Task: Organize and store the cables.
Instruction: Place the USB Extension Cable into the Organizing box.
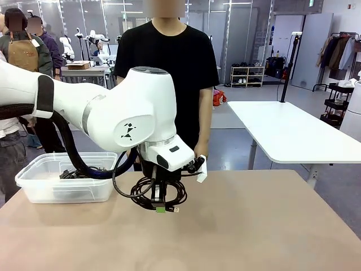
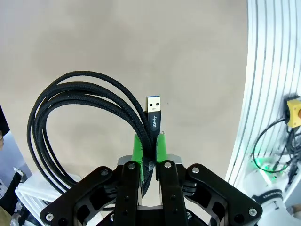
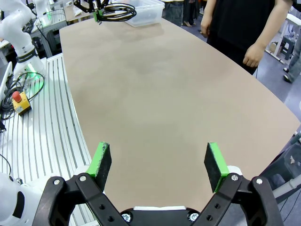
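Cable (image 2: 80,101), a black braided coil, is hanging above the table (image 1: 254,226), near the clear bin (image 1: 39,189), with the left gripper (image 2: 149,148) pinching just a few strands beside the plug (image 2: 154,110). Loose loops are risking a snag on the bin's rim or slipping free. The right gripper (image 3: 160,162) is idling spread wide, holding nothing. The plug is reading "SS" beside a USB mark.

Braided matt cable (image 2: 84,94), metal-tipped plug (image 2: 153,109); smooth matt table (image 2: 141,42).
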You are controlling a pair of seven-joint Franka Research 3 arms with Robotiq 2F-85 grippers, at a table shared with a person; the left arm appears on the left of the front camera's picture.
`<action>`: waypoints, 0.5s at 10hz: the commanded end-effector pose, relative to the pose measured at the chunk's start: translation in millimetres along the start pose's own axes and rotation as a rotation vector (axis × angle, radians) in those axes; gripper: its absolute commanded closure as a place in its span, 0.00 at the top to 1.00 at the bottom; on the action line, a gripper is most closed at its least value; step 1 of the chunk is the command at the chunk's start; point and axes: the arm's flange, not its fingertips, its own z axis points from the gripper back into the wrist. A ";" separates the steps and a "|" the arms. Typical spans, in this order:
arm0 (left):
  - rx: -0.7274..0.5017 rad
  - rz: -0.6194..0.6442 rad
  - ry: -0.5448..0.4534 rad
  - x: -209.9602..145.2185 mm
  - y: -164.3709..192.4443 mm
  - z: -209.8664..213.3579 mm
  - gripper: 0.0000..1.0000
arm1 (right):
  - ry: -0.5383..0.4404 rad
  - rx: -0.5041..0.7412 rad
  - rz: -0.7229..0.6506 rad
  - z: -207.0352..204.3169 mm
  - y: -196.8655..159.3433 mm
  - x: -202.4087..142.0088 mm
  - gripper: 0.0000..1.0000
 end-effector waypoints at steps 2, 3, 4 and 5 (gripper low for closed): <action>0.004 0.012 0.002 2.5 1.1 2.7 0.00 | -0.012 -0.005 0.020 0.5 -0.8 0.4 1.00; 0.000 0.000 0.000 0.2 0.0 0.2 0.12 | -0.012 -0.005 0.020 0.5 -0.8 0.4 1.00; 0.019 0.022 -0.005 -15.9 10.5 18.3 0.12 | -0.012 -0.005 0.020 0.5 -0.8 0.4 1.00; 0.009 0.023 -0.006 -38.4 21.6 34.7 0.12 | -0.012 -0.005 0.020 0.5 -0.8 0.4 1.00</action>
